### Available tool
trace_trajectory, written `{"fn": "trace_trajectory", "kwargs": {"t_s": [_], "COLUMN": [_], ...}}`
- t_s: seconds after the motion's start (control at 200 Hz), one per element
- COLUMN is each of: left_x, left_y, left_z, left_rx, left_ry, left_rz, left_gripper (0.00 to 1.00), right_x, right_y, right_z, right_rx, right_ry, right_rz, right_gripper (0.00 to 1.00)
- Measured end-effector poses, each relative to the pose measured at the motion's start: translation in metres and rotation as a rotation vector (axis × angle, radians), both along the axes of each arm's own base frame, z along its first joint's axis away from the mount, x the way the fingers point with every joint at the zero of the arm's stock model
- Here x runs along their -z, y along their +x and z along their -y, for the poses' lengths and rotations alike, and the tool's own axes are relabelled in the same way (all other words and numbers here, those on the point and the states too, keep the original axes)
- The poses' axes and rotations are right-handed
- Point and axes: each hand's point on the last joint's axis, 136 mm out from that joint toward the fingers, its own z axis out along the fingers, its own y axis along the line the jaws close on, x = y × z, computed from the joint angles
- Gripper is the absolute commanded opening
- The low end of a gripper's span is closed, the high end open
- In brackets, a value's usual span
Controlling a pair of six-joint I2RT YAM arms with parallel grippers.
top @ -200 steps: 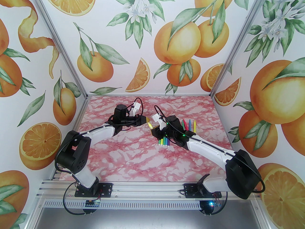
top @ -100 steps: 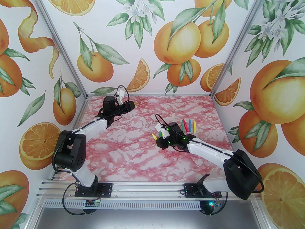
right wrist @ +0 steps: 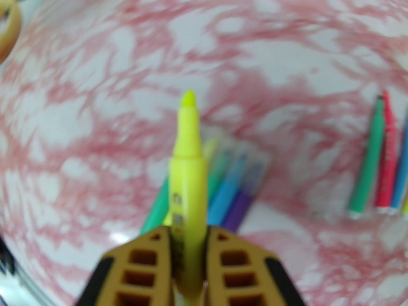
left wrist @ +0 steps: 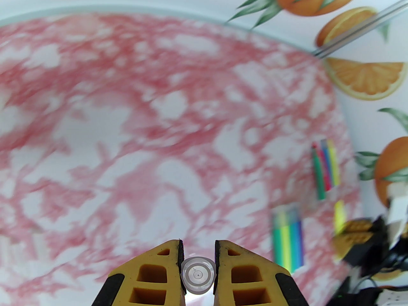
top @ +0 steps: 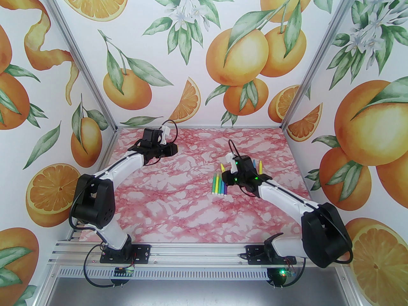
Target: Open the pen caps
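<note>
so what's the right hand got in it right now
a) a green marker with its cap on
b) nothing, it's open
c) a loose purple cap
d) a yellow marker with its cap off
d: in the right wrist view the right hand is shut on the barrel of a yellow marker, whose bare tip sticks out ahead.

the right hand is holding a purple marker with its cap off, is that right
Not quite. The marker in the right hand is yellow, not purple. The right wrist view shows the yellow marker clamped there with its cap off, while the purple marker lies on the table.
</note>
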Motion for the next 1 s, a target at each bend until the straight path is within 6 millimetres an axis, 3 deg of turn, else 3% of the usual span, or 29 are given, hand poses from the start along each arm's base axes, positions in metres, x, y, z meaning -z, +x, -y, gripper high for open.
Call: {"fn": "trace_trajectory", "kwargs": {"t_s": [0.125, 0.395, 0.651, 1.001], "left_x": [0.021, 0.065, 0.095, 0.112], "left_y": [-0.005, -0.007, -0.004, 0.0], "left_z": [-0.02, -0.047, -0.057, -0.064], "left_rx": [-0.014, -0.008, -0.001, -0.003], "left_ry": [0.148, 0.37, 0.454, 0.508], "left_rz": [-0.05, -0.152, -0.207, -0.234], "left_gripper": [0.0, 0.0, 0.0, 0.01], "right_x": [0.004, 0.037, 0.05, 0.063], "right_y": [0.017, 0.031, 0.04, 0.045], "right_z": [0.023, 0.058, 0.062, 0.07], "right_rx": [0.114, 0.273, 0.312, 0.344], "right_ry": [-0.016, -0.037, -0.036, -0.071], "right_rz": [-0.009, -0.111, -0.154, -0.187], "right_gripper": [0.0, 0.0, 0.0, 0.0]}}
